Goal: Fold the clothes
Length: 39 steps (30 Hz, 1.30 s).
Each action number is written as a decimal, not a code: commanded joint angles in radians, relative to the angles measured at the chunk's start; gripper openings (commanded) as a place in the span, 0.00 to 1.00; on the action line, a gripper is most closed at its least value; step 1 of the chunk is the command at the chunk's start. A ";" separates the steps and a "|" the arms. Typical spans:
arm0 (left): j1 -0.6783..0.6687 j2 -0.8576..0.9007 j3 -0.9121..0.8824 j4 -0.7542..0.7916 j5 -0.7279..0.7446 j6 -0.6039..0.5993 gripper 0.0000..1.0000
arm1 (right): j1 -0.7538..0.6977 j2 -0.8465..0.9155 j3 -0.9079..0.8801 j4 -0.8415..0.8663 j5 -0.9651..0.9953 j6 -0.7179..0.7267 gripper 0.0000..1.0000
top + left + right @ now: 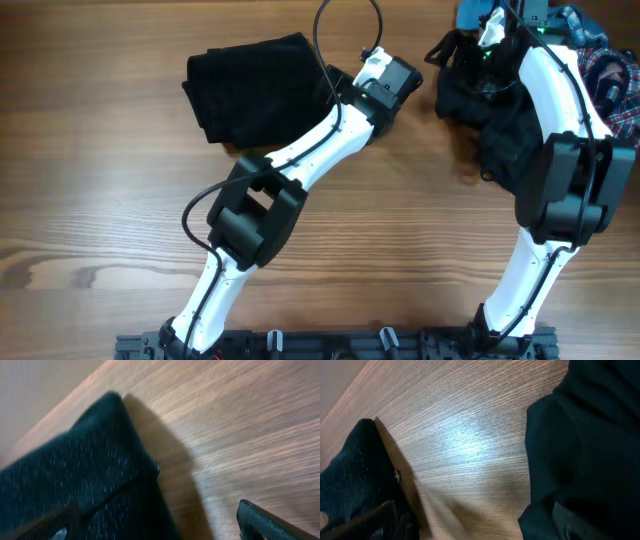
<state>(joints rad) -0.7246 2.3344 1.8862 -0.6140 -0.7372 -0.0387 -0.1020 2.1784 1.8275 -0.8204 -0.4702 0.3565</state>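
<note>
Upper left of centre in the overhead view: a folded black garment (250, 85), flat on the wooden table (120, 200). Just beside its right edge, the left gripper (385, 82), fingers (265, 522) spread wide and grasping nothing. In the left wrist view, the same textured black cloth (75, 475) across the left half of the frame and behind the left-hand finger. Bare wood and the cloth's shadow between it and the right-hand finger.

Upper right of the overhead view: the right gripper (465, 55) over the left edge of a crumpled black heap (500, 130), released as well, nothing clamped. In the right wrist view, dark speckled cloth (355, 475) at the lower left with a small pale dot on its edge, perhaps a button. Smoother black cloth (590, 445) down the right side, bare table between the two. One fingertip low at each side of the frame, each against dark fabric; contact impossible to tell.

Behind the heap, at the top right edge, a teal-blue garment (475, 15) and a plaid garment (612, 70), partly hidden by the right arm.
</note>
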 commanded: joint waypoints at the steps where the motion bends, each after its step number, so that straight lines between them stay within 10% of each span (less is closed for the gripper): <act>1: 0.015 0.009 0.014 -0.043 -0.048 -0.132 1.00 | -0.002 -0.002 0.000 -0.003 0.006 -0.017 1.00; 39: 0.259 0.118 0.014 -0.348 -0.075 -0.262 0.99 | -0.002 -0.002 0.000 0.006 -0.011 -0.013 1.00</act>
<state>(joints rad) -0.5293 2.4165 1.9118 -0.9401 -0.8036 -0.2768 -0.1020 2.1784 1.8275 -0.8223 -0.4706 0.3565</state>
